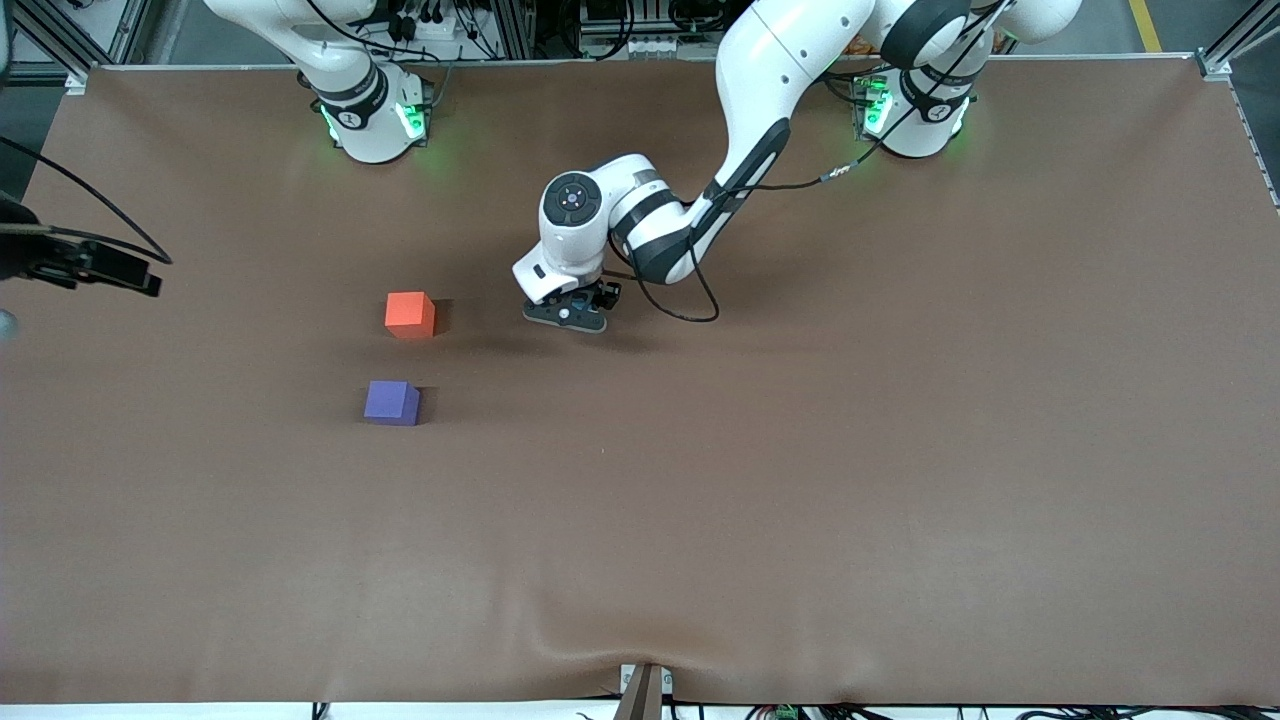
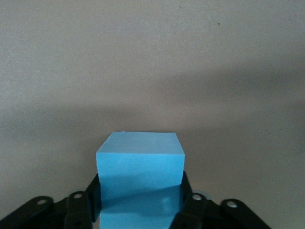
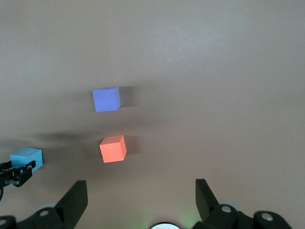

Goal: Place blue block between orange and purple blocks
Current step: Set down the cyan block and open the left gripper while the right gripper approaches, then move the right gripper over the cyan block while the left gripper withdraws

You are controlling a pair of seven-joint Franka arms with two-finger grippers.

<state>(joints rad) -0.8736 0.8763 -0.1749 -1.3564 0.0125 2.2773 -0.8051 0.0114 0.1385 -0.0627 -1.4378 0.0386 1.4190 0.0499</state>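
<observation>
We see a brown mat (image 1: 800, 500) covering the table, an aluminium frame (image 1: 90, 45) and cables (image 1: 640, 30) along its edge.

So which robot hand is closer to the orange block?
Left. The left gripper, with the blue block between its fingers, sits beside the orange block. The right gripper, open and moving, is off toward its arm's end of the table.
</observation>
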